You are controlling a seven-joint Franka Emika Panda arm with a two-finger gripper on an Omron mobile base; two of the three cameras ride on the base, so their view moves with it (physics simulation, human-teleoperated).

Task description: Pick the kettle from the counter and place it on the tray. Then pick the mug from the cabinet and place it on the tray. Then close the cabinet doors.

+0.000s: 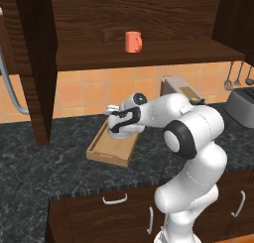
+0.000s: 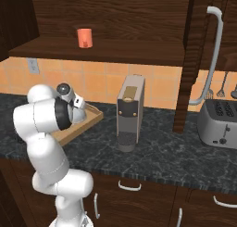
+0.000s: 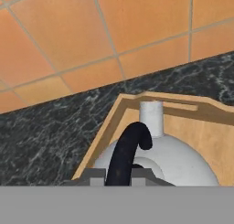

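From the left base view you see the gripper (image 1: 118,122) closed on the kettle (image 1: 122,133) handle, kettle in the tray (image 1: 106,153) on the counter (image 1: 44,157); mug (image 1: 133,41) on the cabinet shelf. Right base view: tray (image 2: 90,121) rim beside the arm. Hand view: fingers (image 3: 93,177) pinch the black handle (image 3: 128,150).

Rendered, evenly lit, sharp throughout.
Flat diffuse light, no clear source; soft highlights on white arm (image 1: 198,133) and kettle (image 3: 173,161) dome. Cabinet (image 1: 144,19) interior dim, weak shade under its shelf on orange tiles (image 2: 97,82). Dark worktop (image 1: 44,157) matte, no glare. No blur or edge distortion; slight pixel aliasing on edges.
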